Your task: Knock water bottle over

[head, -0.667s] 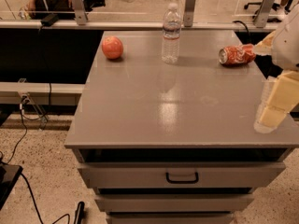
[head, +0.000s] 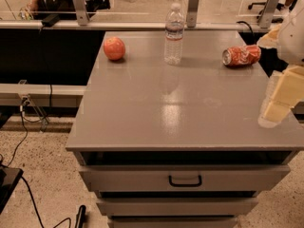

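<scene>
The water bottle [head: 174, 33] is a clear ribbed plastic bottle with a white cap. It stands upright near the far edge of the grey cabinet top [head: 180, 103], about mid-width. My gripper [head: 280, 99] is at the right edge of the view, above the cabinet's right side, well to the right of the bottle and nearer the front. It is pale yellow and blurred. Nothing is seen in it.
A red-orange fruit [head: 114, 48] sits left of the bottle. A crushed red soda can [head: 242, 56] lies on its side at the far right. Drawers with a black handle [head: 185, 180] are below the top. A glass partition and rail run behind.
The view has not shifted. The bottle, fruit and can stay put. My gripper remains at the right edge, at about the same place.
</scene>
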Controlling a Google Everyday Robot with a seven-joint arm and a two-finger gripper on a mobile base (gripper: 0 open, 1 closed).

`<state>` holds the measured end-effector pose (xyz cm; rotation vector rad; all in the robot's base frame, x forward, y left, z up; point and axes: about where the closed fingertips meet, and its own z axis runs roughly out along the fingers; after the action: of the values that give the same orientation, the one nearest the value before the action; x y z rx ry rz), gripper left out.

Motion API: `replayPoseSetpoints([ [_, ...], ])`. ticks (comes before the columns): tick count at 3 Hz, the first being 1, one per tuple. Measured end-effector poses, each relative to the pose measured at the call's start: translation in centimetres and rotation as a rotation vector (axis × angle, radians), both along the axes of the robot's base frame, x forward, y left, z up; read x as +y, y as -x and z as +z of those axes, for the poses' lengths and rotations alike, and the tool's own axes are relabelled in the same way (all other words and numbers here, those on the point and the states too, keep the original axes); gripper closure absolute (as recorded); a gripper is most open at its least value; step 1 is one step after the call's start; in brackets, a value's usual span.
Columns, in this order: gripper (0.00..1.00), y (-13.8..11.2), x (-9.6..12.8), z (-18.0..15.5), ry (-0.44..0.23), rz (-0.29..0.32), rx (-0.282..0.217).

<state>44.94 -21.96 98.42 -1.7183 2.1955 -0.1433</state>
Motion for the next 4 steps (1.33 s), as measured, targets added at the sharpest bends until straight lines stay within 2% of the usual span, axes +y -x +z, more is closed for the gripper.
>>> replayPoseSetpoints([
  [1,0.0,-4.2,-0.7,1.5,0.0,0.014,-0.073],
  [2,0.0,-9.1,-0.9,3.2,-0.031,0.021,-0.131],
  [3,0.0,-9.9,-0.9,4.6,-0.042,0.018,-0.164],
  [4,0.0,-9.9,-0.9,4.6,-0.042,0.019,-0.164],
])
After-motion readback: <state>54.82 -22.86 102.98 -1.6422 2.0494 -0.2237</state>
